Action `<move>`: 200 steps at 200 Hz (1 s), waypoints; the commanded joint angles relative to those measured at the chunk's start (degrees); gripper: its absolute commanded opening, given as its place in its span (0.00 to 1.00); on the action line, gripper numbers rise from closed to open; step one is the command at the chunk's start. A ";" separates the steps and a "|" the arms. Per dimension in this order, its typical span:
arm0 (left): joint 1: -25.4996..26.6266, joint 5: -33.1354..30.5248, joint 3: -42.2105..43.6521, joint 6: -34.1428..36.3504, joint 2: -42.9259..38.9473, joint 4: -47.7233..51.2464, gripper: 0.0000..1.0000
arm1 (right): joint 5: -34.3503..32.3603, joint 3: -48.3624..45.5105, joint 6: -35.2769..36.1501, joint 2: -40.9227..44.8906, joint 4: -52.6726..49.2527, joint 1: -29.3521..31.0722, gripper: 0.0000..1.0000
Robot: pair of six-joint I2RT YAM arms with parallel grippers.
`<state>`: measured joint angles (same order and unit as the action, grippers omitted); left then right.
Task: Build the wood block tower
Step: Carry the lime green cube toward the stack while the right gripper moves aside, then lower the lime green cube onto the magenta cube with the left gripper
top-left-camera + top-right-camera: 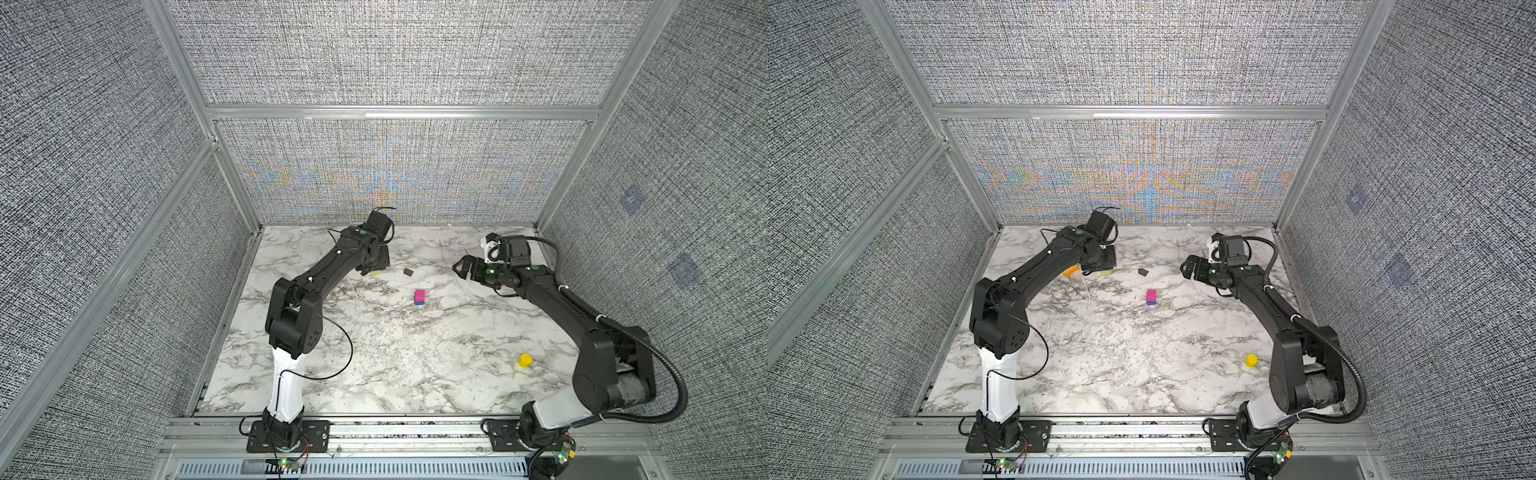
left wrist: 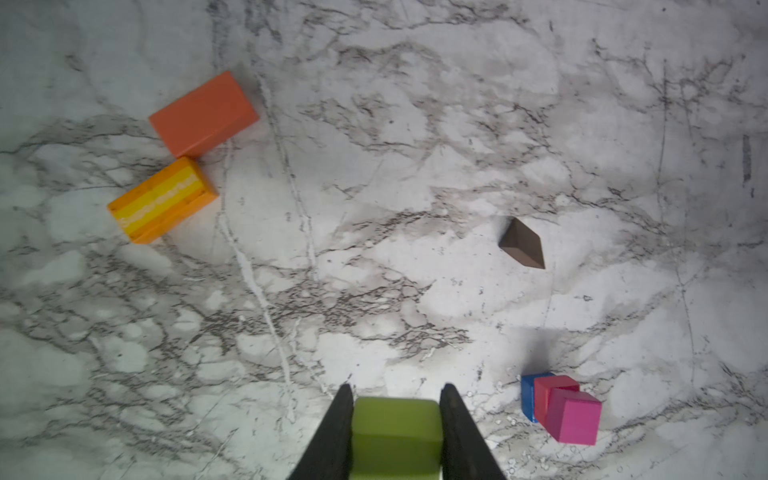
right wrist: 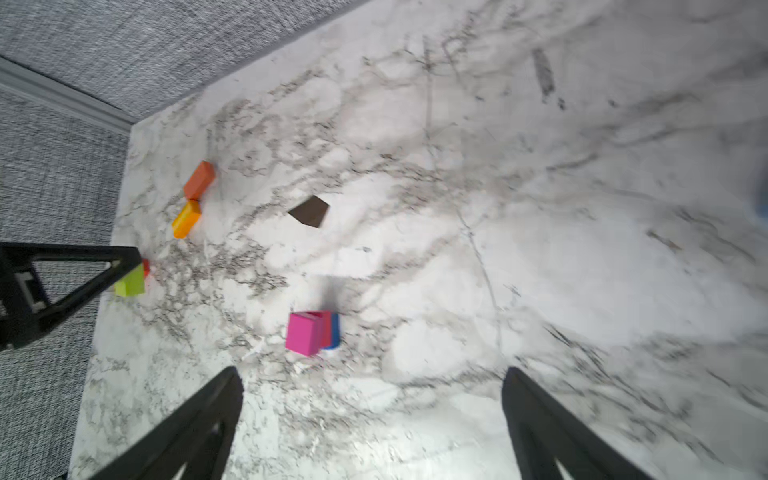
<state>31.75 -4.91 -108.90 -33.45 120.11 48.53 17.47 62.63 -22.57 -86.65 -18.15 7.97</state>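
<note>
Bright, even light falls from overhead, and the marble desk (image 1: pixel 399 374) washes pale with mild glare in both wrist views. A short, soft shadow lies beside the pink block (image 2: pixel 575 417). Rainbow moiré ripples over the woven back wall (image 1: pixel 386 174) in both top views, whose edges bow. The right wrist view is smeared; close to the left wrist lens, the green block (image 2: pixel 395 436) is out of focus

Bare marble tabletop (image 1: pixel 415 365) spreads wide before me. Only the pink-topped tower (image 1: pixel 419 297), a brown block (image 1: pixel 408 272) and a few other blocks interrupt it.
</note>
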 commanded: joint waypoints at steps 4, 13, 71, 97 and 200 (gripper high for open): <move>2.07 1.90 -4.65 0.89 3.31 1.76 0.24 | -0.60 -2.51 1.45 2.16 -2.75 -1.25 0.99; 2.92 2.17 -6.59 1.11 4.83 1.83 0.24 | -0.63 -3.31 1.59 2.73 -3.28 -1.74 0.99; 7.15 5.88 -14.44 2.46 12.08 -0.07 0.24 | 0.18 -7.17 1.64 4.66 -4.34 -6.06 0.99; 8.31 6.95 -15.40 3.70 13.62 -1.84 0.24 | 0.28 -7.00 1.65 3.83 -4.55 -6.55 0.99; 10.17 7.50 -14.11 -0.25 14.48 -2.96 0.25 | 0.65 -7.21 0.56 0.72 -2.46 -6.71 0.99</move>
<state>41.45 3.09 -123.79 -30.70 135.61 45.30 18.20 55.51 -21.37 -85.54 -21.41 1.23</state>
